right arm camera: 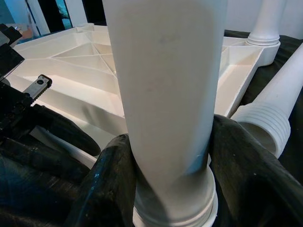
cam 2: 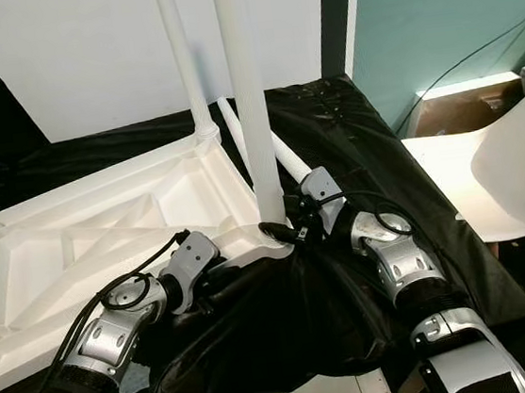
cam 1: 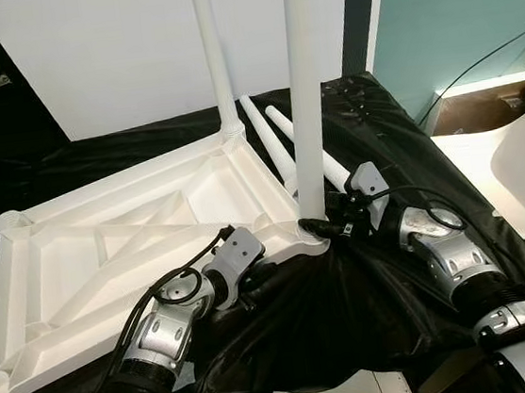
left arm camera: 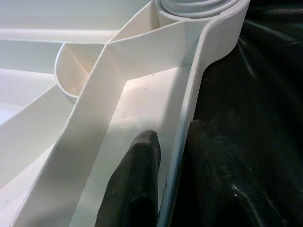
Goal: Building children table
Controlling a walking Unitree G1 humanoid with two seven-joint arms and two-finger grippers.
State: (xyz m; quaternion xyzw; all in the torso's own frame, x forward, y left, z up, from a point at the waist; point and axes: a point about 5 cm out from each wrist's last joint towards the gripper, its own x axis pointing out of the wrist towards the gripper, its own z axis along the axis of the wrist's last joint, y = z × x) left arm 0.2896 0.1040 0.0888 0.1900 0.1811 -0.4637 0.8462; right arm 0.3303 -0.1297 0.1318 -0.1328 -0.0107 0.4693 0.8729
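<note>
A white plastic table top [cam 1: 107, 243] lies upside down on a black cloth. One white leg [cam 1: 213, 50] stands upright in its far right corner socket. A second leg [cam 1: 305, 87] stands in the near right corner socket. My right gripper [right arm camera: 177, 156] is shut on this near leg just above its threaded base, one black finger [right arm camera: 109, 179] on each side. My left gripper [left arm camera: 171, 142] clamps the table top's near rim [left arm camera: 189, 109], with one finger [left arm camera: 137, 179] inside the frame and the other outside it. Two loose legs [cam 1: 270, 139] lie on the cloth beyond the table top's right edge.
The black cloth [cam 1: 398, 134] covers the low work surface and hangs over its near edge. A white chair [cam 2: 516, 177] stands to the right, with a brown box [cam 1: 471, 111] behind it. A large white board [cam 1: 132, 50] leans at the back.
</note>
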